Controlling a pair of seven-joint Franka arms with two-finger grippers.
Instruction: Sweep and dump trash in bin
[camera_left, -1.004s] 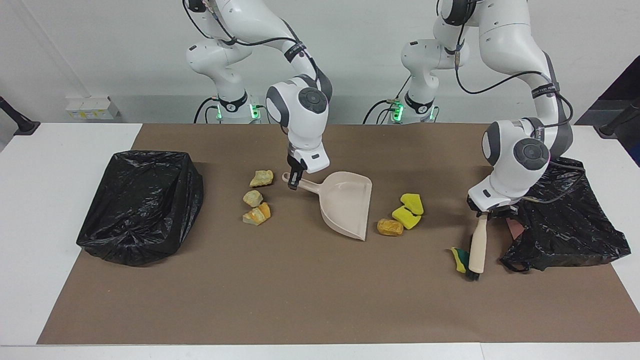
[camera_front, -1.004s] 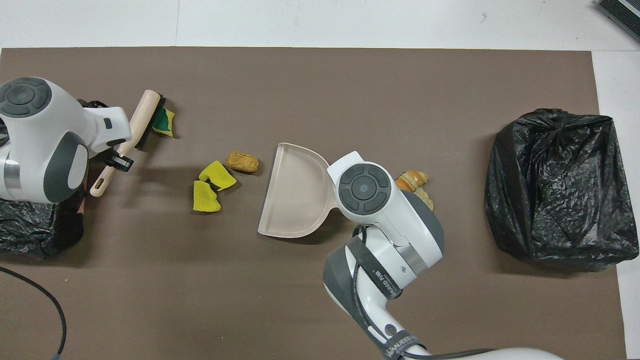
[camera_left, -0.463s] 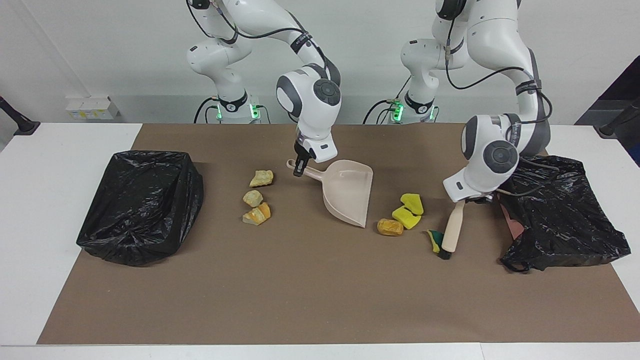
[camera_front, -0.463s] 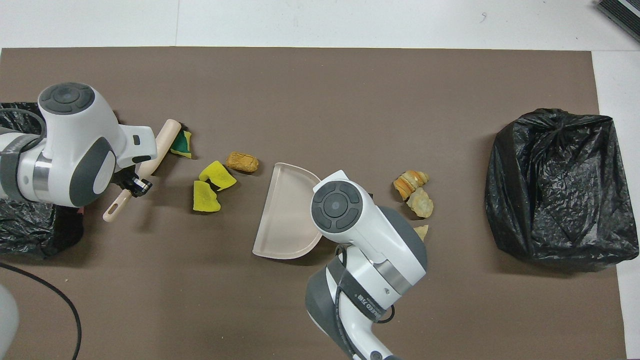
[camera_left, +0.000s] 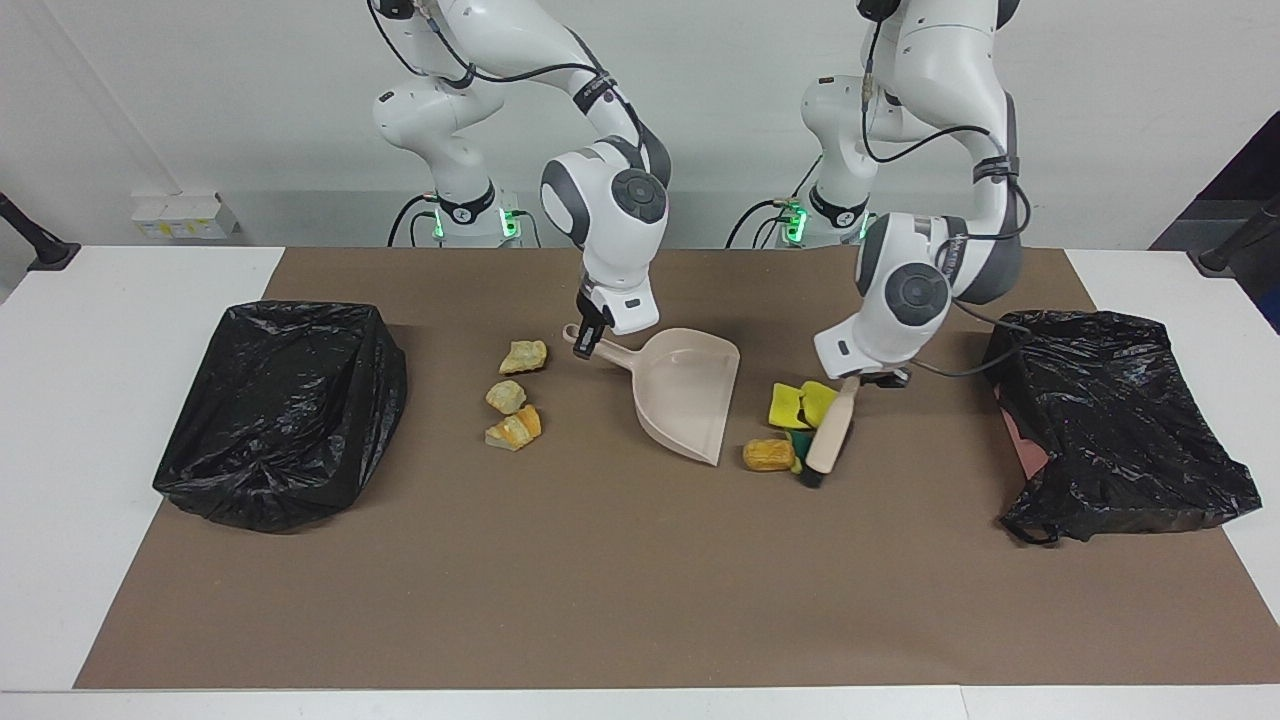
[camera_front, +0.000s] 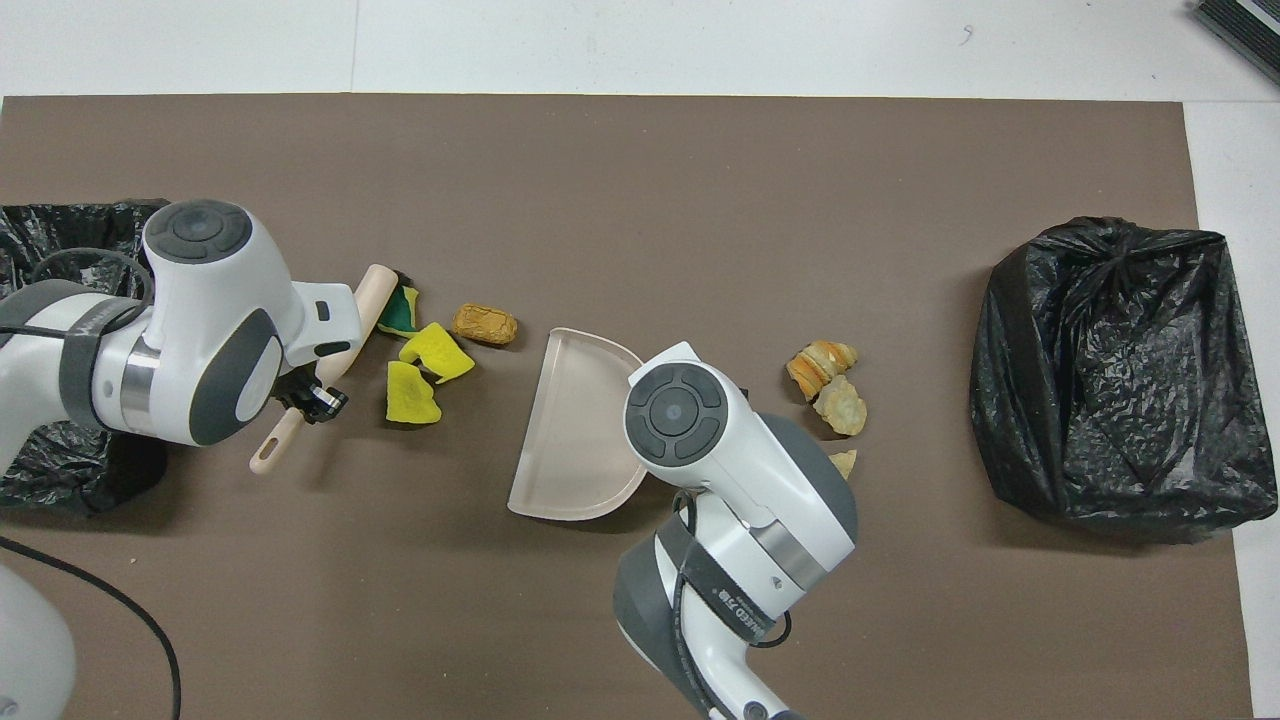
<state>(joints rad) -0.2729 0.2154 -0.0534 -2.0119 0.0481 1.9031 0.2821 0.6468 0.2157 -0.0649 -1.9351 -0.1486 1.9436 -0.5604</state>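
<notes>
a: on the brown mat (camera_left: 600, 580), seen from the facing view, the beige dustpan (camera_left: 690, 395) is my landmark. the right gripper (camera_left: 589, 345) is clenched on the dustpan's handle, at the end toward the right arm's end of the table.

b: and the left gripper (camera_left: 868, 377)?

a: it is clenched on the handle of the brush (camera_left: 830, 435), which leans down to the mat beside the dustpan's open mouth, toward the left arm's end. the brush head touches the green-backed sponge bit (camera_left: 797, 452). the orange-brown lump (camera_left: 767, 455) lies just beside the mouth, and two yellow sponge bits (camera_left: 797, 402) lie a little nearer to the robots than the lump.

b: where is the other trash?

a: three pale crumbly chunks (camera_left: 515, 393) lie near the dustpan's handle, toward the right arm's end. one black bin bag (camera_left: 285, 410) stands well apart from the dustpan at that end, another black bag (camera_left: 1120, 430) at the left arm's end.

b: now the overhead view.

a: the dustpan (camera_front: 575, 420) is partly covered by the right arm. the left gripper (camera_front: 312, 395) grasps the brush (camera_front: 340, 350) in the middle of its handle. the sponge bits (camera_front: 420, 370) and the lump (camera_front: 485, 323) lie between the brush and the dustpan. two chunks (camera_front: 830, 385) show clearly; the third is half hidden by the arm.
</notes>
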